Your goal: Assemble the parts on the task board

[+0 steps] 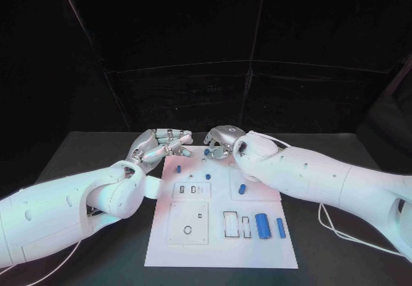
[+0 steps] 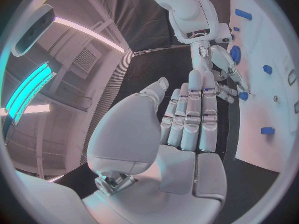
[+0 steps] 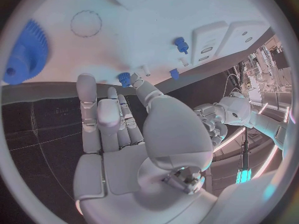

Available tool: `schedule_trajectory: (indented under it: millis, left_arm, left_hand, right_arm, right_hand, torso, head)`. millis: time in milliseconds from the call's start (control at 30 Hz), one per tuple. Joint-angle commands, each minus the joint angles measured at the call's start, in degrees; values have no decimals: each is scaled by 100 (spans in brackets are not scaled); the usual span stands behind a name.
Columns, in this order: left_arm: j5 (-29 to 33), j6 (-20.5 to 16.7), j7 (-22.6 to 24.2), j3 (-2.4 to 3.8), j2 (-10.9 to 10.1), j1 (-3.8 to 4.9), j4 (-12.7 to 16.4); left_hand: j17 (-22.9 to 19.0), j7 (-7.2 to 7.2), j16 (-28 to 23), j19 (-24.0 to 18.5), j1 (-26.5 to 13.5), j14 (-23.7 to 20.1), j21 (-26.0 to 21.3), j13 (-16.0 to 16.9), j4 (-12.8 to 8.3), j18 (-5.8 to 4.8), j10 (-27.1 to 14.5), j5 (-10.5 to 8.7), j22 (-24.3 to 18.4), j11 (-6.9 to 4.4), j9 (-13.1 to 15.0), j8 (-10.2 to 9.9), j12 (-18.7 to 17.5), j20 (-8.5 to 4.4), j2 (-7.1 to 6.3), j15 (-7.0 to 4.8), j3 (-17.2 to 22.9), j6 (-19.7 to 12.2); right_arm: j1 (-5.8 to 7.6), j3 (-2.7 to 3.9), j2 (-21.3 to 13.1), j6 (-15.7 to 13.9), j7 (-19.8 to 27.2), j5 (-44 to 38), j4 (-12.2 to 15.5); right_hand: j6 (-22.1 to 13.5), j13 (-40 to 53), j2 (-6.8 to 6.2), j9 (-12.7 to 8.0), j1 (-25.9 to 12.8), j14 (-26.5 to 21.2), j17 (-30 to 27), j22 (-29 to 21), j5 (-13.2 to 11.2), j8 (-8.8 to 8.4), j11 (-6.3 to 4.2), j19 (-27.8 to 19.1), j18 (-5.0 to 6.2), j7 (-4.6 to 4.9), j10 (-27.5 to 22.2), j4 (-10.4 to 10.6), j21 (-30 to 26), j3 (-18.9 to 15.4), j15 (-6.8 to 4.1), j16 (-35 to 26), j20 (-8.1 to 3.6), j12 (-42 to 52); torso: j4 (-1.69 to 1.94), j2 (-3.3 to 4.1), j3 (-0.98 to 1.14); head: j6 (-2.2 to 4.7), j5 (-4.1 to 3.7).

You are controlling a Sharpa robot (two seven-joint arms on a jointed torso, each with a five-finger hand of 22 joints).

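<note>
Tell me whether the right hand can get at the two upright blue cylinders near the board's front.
Probably yes: the right hand holds nothing, and the blue cylinders stand uncovered on the task board, beside the right arm.

— What's behind the bench (image 1: 94,149)?
— A black curtain (image 1: 206,77), hanging from nine o'clock across to three, with pale seams at twelve.
— And lighting?
— From the left wrist, a cyan lamp (image 2: 28,87) glows at nine o'clock, a white strip light (image 2: 87,32) at eleven, under a ribbed grey ceiling (image 2: 93,59).
</note>
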Motion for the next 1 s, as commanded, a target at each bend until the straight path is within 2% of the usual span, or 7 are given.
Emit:
schedule_trajectory:
  millis: [33,233,433,500,533,667,1000]
  left_arm:
    - [-22,76,31,6,-25,11,12]
    - [-22,84,31,5,-86,13,26]
    - [-6,92,30,4,-115,19,23]
    - [7,95,28,4,-118,20,18]
    - [11,96,27,4,-119,20,16]
    - [23,104,24,4,-106,21,4]
    - [29,123,16,3,-60,22,-47]
  left_hand:
    - [12,27,-36,5,-1,-15,12,-5,-12,63,14,-31,3,46,-7,-29,-31,3,-15,34,37,1]
    - [15,29,-38,4,-3,-17,11,-5,-12,63,13,-31,3,48,-7,-32,-34,4,-16,35,37,-2]
    - [19,31,-40,3,-3,-18,11,-5,-13,63,12,-32,3,49,-8,-35,-37,5,-16,35,38,-3]
    - [19,31,-40,3,-3,-18,11,-5,-13,63,12,-32,3,49,-8,-35,-37,5,-16,35,38,-3]
    - [19,31,-40,3,-3,-18,11,-5,-13,63,12,-32,3,49,-8,-35,-37,5,-16,35,38,-3]
    - [19,31,-40,3,-3,-18,11,-5,-13,63,12,-32,3,49,-8,-35,-37,5,-16,35,38,-3]
    - [24,30,-42,1,1,-20,10,-5,-17,63,14,-31,2,48,-7,-37,-40,5,-15,36,41,-2]
  right_arm:
    - [12,6,-287,-403,-23,132,327]
    - [14,24,-1067,-595,-125,655,1094]
    - [17,220,-1804,-331,-341,1476,1722]
    - [18,251,-1998,-139,-462,1627,1836]
    - [19,260,-2068,-53,-519,1675,1861]
    - [20,287,-2283,229,-722,1806,1892]
    - [18,299,-2167,579,-978,1688,1691]
  right_hand:
    - [-41,22,-52,11,33,7,11,26,60,-2,35,21,22,45,29,47,-2,-85,11,0,16,105]
    - [239,89,-33,56,59,93,239,236,141,79,9,164,-12,53,383,181,139,-193,-2,160,21,377]
    - [596,715,-153,97,-38,338,1317,1434,517,228,-336,784,-206,-190,1923,395,920,-374,-264,846,-197,1487]
    - [501,2774,-291,68,-149,469,2172,2196,672,188,-396,1130,-350,-251,2423,523,1392,-581,-304,1336,-297,3495]
    - [431,3859,-225,56,-102,485,2405,2406,745,183,-467,1218,-413,-280,2358,651,1552,-672,-309,1490,-267,4523]
    - [241,6164,-292,50,-96,525,2993,2908,719,253,-288,1319,-455,-110,2160,1065,1861,-1173,-199,1788,-195,6547]
    - [30,7512,-242,46,277,563,3251,3262,772,382,-179,1411,-513,-37,2551,1292,2080,-1533,-103,1906,-93,7658]
  torso:
    - [-15,-7,3]
    - [-63,-36,-6]
    - [-110,-66,1]
    - [-114,-73,1]
    - [-123,-77,5]
    - [-94,-60,2]
    - [-74,-38,21]
  head:
    - [14,11]
    - [30,18]
    - [39,17]
    - [47,-7]
    - [52,-6]
    - [55,-44]
    - [62,-34]
